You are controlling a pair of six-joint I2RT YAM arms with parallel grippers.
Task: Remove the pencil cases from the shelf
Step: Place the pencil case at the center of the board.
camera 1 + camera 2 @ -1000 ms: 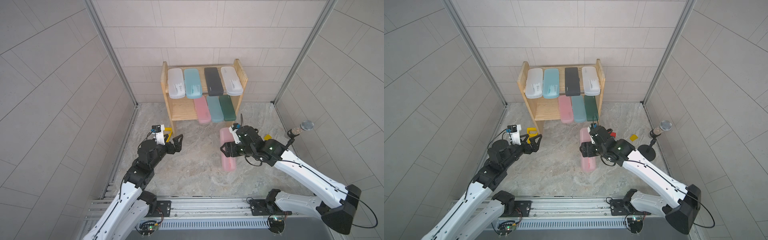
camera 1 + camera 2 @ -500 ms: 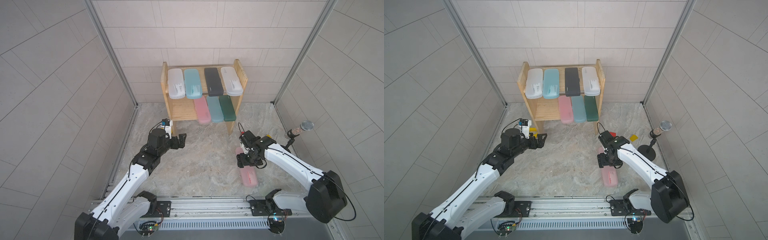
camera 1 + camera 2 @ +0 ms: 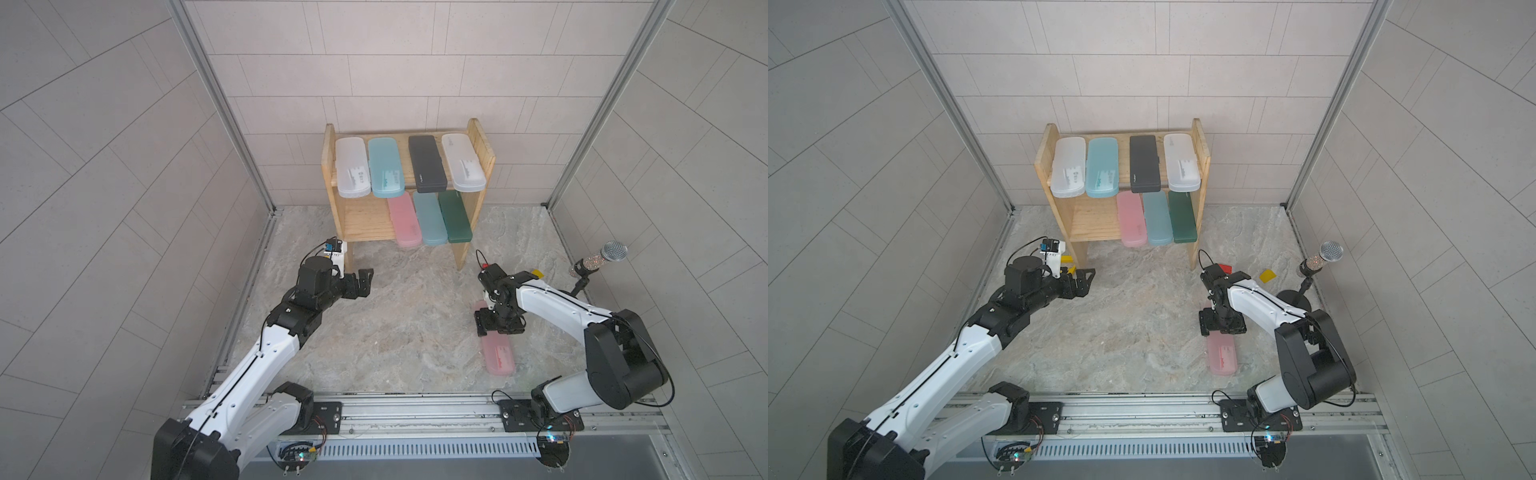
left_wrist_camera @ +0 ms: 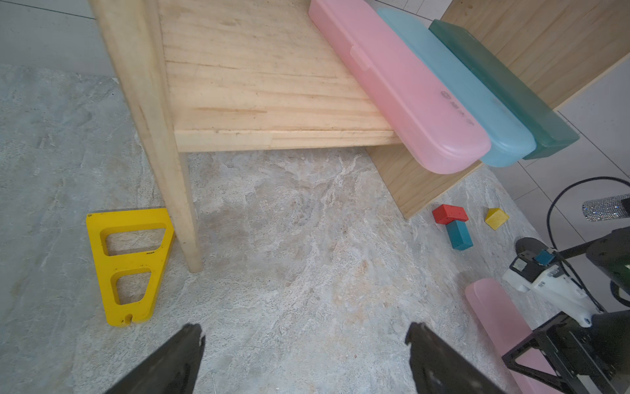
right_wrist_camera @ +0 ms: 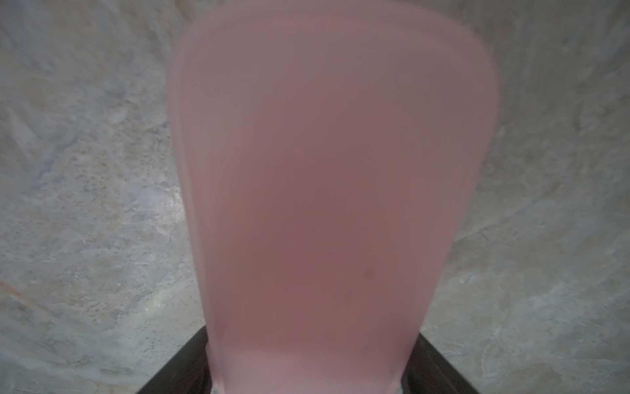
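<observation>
The pine shelf (image 3: 361, 216) stands at the back wall. Its top tier holds a white (image 3: 352, 172), a teal (image 3: 385, 167), a black (image 3: 426, 163) and another white pencil case (image 3: 462, 167). On the lower tier lie a pink (image 3: 404, 220), a teal (image 3: 429, 218) and a dark green case (image 3: 455, 216). My right gripper (image 3: 498, 326) is shut on a second pink case (image 3: 498, 357), held level down by the floor at the front right. In the right wrist view this case (image 5: 324, 170) fills the space between the fingers (image 5: 184, 368). My left gripper (image 3: 365, 282) hangs open and empty before the shelf's left leg.
A yellow triangular frame (image 4: 128, 262) lies flat by the shelf's left leg. Red (image 4: 449, 214), blue (image 4: 459, 234) and yellow (image 4: 496, 218) blocks lie right of the shelf. A microphone on a stand (image 3: 598, 259) rises at the right wall. Tiled walls close in three sides.
My right arm carried the pink case from mid-floor to the front right and lowered it. My left arm shifted a little in front of the shelf's left leg, jaws still open.
</observation>
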